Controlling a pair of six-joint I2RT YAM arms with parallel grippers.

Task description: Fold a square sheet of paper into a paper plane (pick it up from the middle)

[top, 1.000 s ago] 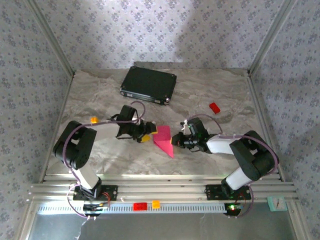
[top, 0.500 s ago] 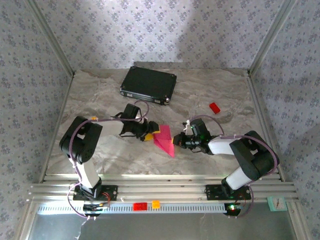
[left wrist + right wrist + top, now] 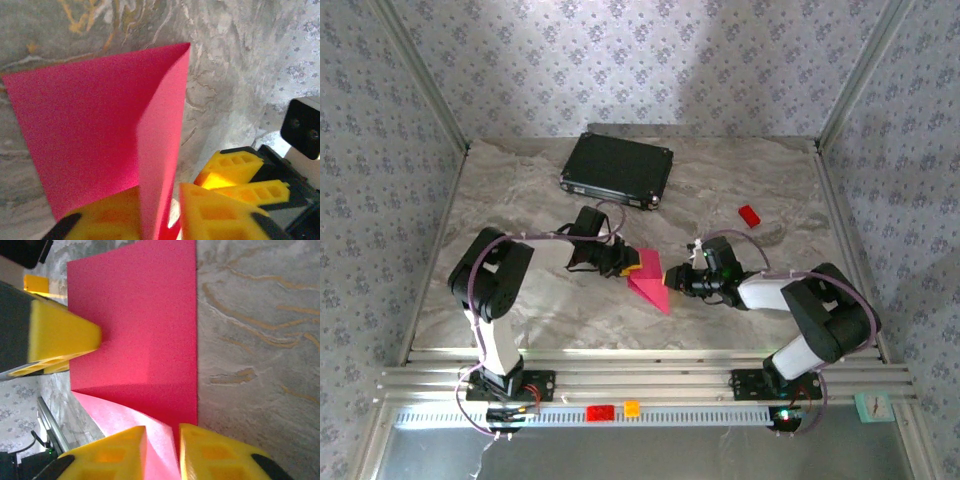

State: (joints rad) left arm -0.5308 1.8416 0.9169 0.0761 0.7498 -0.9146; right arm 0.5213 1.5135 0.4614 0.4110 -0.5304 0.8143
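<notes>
The square sheet of paper (image 3: 648,280) is magenta-pink, partly folded, and lies mid-table between both grippers. My left gripper (image 3: 623,262) is at its left edge. In the left wrist view a raised flap of the paper (image 3: 85,130) stands between the yellow fingers, and the left gripper (image 3: 159,200) is closing on it. My right gripper (image 3: 672,277) is at the paper's right edge. In the right wrist view the paper (image 3: 135,315) has a pale fold running into the right gripper (image 3: 162,432), whose jaws stand slightly apart, open. The left gripper's finger (image 3: 65,340) rests at the sheet's far side.
A black case (image 3: 617,169) lies at the back of the table. A small red block (image 3: 749,215) sits to the right of centre. A red block (image 3: 600,412) and an orange block (image 3: 632,408) rest on the front rail. Patterned walls close in three sides.
My left gripper slid right onto the paper's left edge and is closing its jaws on the flap. The right gripper's jaws went from shut to slightly apart. The paper shifted a little.
</notes>
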